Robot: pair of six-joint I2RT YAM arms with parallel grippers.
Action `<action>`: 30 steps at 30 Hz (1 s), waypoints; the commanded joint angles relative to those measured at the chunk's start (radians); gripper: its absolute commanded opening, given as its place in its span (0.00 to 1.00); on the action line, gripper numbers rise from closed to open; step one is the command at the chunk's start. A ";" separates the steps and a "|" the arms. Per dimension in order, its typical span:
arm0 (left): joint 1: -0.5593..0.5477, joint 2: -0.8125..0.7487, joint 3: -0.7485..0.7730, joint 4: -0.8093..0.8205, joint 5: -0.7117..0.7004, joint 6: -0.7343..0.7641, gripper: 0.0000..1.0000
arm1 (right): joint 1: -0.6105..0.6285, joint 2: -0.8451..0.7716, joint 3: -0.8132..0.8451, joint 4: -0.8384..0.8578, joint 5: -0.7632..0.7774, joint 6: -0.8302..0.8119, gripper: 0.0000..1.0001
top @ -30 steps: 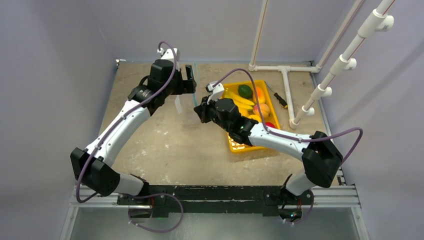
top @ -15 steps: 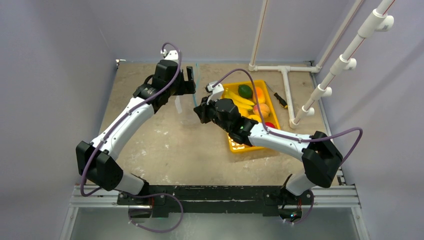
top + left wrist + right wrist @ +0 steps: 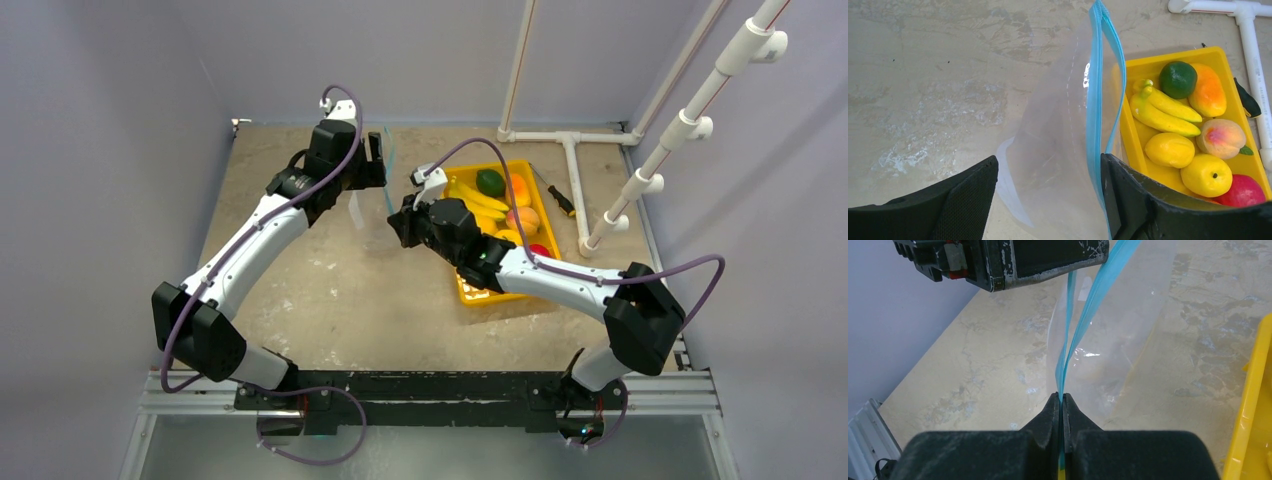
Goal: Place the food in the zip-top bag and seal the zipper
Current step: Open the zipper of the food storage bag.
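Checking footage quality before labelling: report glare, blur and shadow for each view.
Top external: even light, soft shadows, the zip-top bag nearly invisible. Left wrist: food sharp and bright. Right wrist: a small glare spot on the bag, zipper crisp.

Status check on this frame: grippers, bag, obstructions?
Right gripper shut on teal-blue zipper strip. Left gripper open, straddling clear plastic zip-top bag. Toy fruits in yellow tray. Nothing blocking.

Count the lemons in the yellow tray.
2. One lemon lies beside the bananas; the other sits next to the red apple. The yellow tray is partly hidden, so more are possible.
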 commanded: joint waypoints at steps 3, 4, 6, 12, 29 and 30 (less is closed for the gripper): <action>0.003 -0.028 0.015 0.007 -0.022 0.030 0.66 | 0.007 -0.024 0.018 -0.014 0.059 0.010 0.00; 0.003 -0.029 0.013 0.004 -0.019 0.029 0.64 | 0.007 -0.021 0.021 -0.016 0.062 0.013 0.00; 0.003 -0.036 0.004 -0.001 -0.015 0.030 0.58 | 0.007 -0.020 0.021 -0.018 0.070 0.017 0.00; 0.003 -0.057 -0.012 -0.015 -0.013 0.030 0.52 | 0.011 -0.009 0.031 -0.033 0.094 0.029 0.00; 0.003 -0.098 -0.061 -0.055 0.007 0.038 0.00 | 0.030 -0.009 0.059 -0.057 0.111 0.055 0.17; 0.003 -0.102 -0.064 -0.056 0.007 0.038 0.00 | 0.030 -0.018 0.061 -0.060 0.111 0.055 0.23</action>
